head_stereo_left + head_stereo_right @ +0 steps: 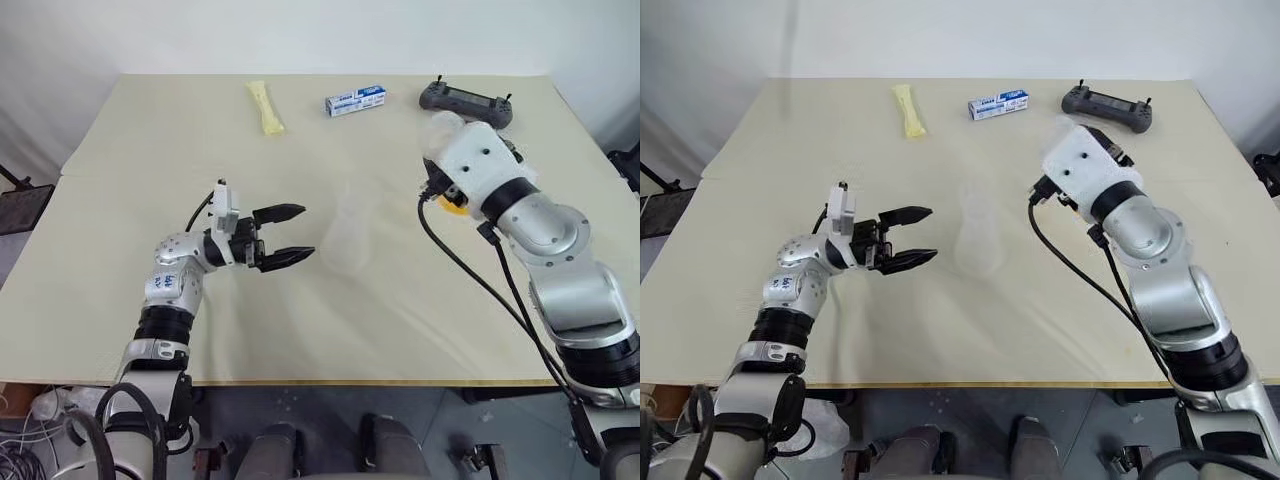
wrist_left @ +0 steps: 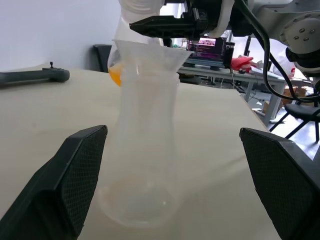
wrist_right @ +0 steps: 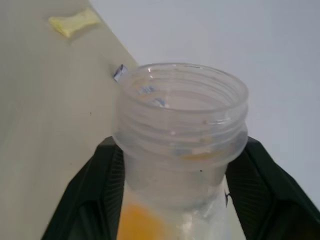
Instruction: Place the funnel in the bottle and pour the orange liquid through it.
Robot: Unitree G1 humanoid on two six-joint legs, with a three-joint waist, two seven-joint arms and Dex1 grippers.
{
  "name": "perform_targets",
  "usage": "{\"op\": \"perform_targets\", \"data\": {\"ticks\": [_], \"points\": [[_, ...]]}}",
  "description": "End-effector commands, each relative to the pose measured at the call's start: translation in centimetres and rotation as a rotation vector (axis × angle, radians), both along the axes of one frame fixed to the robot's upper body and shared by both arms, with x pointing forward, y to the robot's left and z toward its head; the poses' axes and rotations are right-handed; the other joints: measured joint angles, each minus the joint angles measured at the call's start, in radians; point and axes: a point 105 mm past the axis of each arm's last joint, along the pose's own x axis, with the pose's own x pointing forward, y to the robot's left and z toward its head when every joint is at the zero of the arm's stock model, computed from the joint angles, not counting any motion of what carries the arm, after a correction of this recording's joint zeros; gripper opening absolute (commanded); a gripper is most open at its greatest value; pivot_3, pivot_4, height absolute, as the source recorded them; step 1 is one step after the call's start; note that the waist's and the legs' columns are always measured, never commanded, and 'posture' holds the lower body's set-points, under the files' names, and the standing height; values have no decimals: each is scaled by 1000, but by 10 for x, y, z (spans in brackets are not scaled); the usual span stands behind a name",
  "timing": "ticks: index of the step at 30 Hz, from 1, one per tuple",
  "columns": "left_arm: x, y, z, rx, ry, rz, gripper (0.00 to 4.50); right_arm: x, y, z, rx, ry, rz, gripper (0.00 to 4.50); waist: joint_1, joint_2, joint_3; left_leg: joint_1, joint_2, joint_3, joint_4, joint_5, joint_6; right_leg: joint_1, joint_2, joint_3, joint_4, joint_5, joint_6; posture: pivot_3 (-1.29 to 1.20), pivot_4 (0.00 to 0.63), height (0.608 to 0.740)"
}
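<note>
The clear bottle (image 1: 345,238) stands upright at the table's middle, and the clear funnel (image 2: 150,54) sits in its mouth. My left gripper (image 1: 288,236) hovers just left of the bottle, open, with its black fingers (image 2: 75,175) pointing at the bottle's body (image 2: 147,150) and short of it. My right gripper (image 3: 182,150) is shut on a second clear flask (image 3: 182,110) with a threaded mouth. That flask holds the orange liquid (image 3: 137,220). It hangs above the table to the right of the bottle, with orange showing under the wrist (image 1: 455,205).
Along the far edge of the table (image 1: 150,330) lie a yellow packet (image 1: 265,107), a blue-and-white box (image 1: 355,100) and a black controller (image 1: 465,100). Black cables (image 1: 470,270) trail from my right wrist.
</note>
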Motion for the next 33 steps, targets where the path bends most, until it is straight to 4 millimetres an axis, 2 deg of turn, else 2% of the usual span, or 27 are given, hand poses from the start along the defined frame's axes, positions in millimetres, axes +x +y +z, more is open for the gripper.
{"op": "perform_targets", "data": {"ticks": [1,9,20,26,33], "points": [[-1,-2,9,2,-45,-25,4500,-3,8,18,-92,-99,-1,2430,-1,0,0,0,0,0,0,0,0,0,0,0,0,0,0,0,150,740],[2,-5,10,-2,-49,-25,4500,-2,34,17,-274,-170,63,2430,-2,0,0,-1,0,0,0,0,0,-1,0,0,0,0,0,0,150,740],[2,-6,9,-13,-53,-20,4500,-11,57,19,-499,-283,141,2430,-2,0,0,-1,0,0,0,0,0,-1,0,0,0,0,0,0,150,740],[3,-7,9,-17,-54,-19,4500,-14,63,16,-553,-305,162,2430,-2,0,0,-1,0,0,0,0,0,-1,0,0,0,0,0,0,150,740],[3,-5,8,-16,-53,-15,4500,-13,58,7,-614,-310,148,2430,-2,0,0,-1,0,0,0,0,0,-1,0,0,0,0,0,0,150,740]]}}
